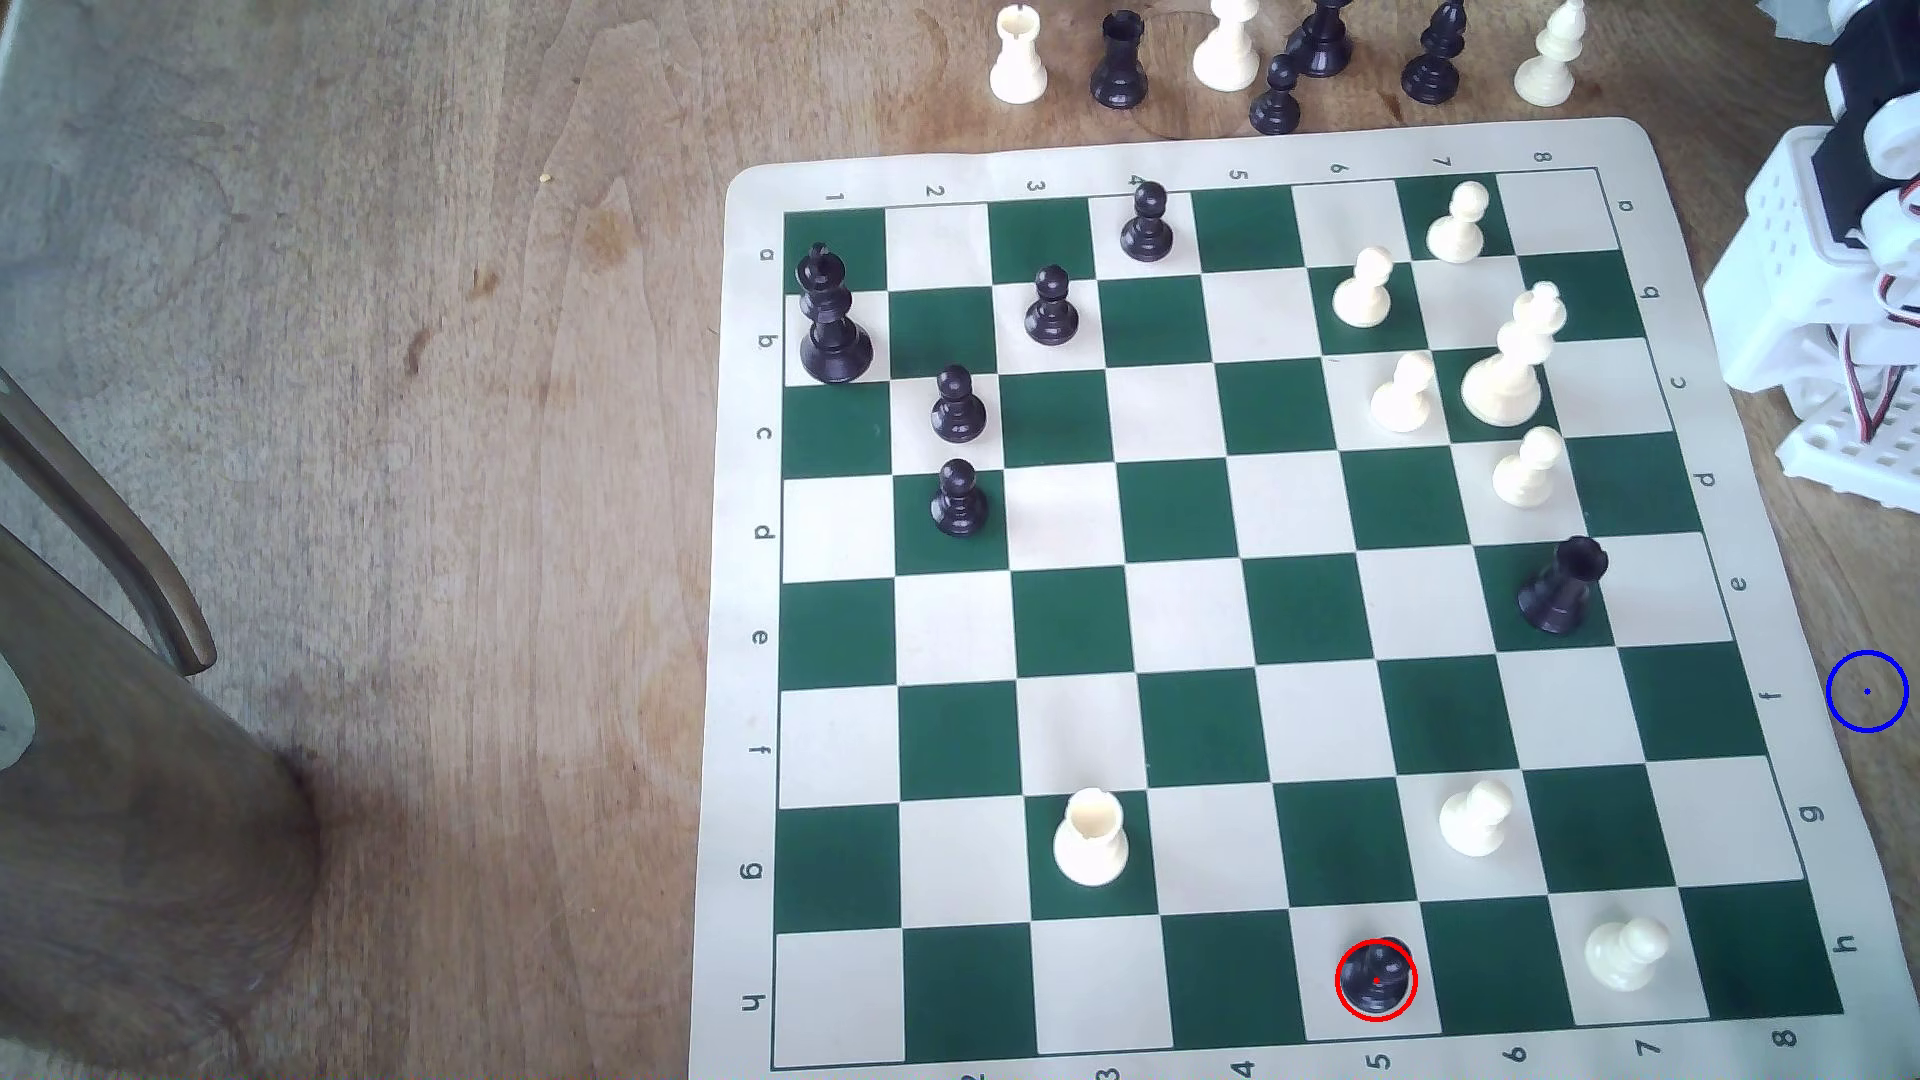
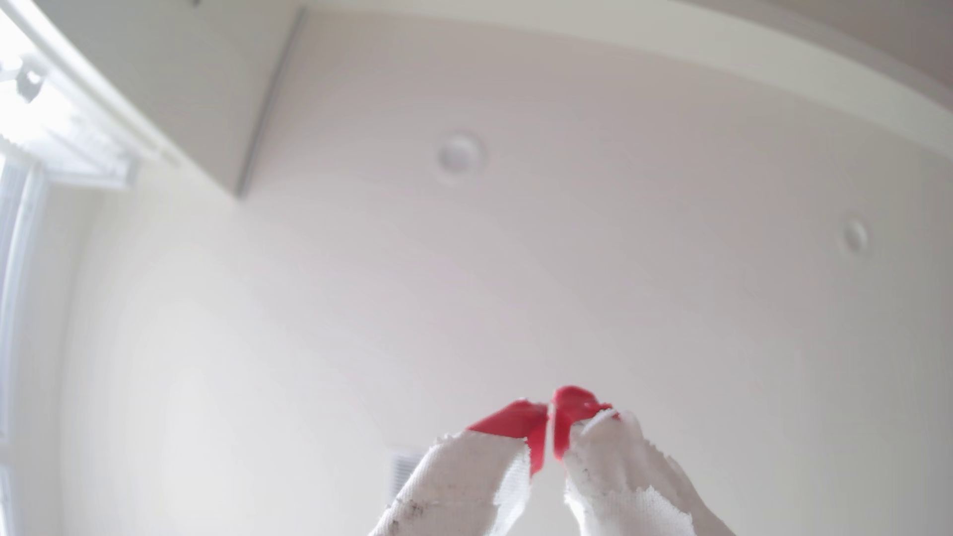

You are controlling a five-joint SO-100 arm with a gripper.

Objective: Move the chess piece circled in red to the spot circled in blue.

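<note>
The chess piece, a small glossy black pawn ringed in red, stands on a light square in row h, column 5, near the board's front edge in the exterior view. The spot is a blue ring with a centre dot on bare wood just off the board's right border, level with row f. In the wrist view my gripper points up at a white ceiling, its red tips touching and its fingers wrapped in white cloth tape. It is shut with nothing in it.
The arm's white base stands at the exterior view's right edge, beyond the spot. On the board white pawns stand between the piece and the spot. Captured pieces line the far edge. A chair stands at the left.
</note>
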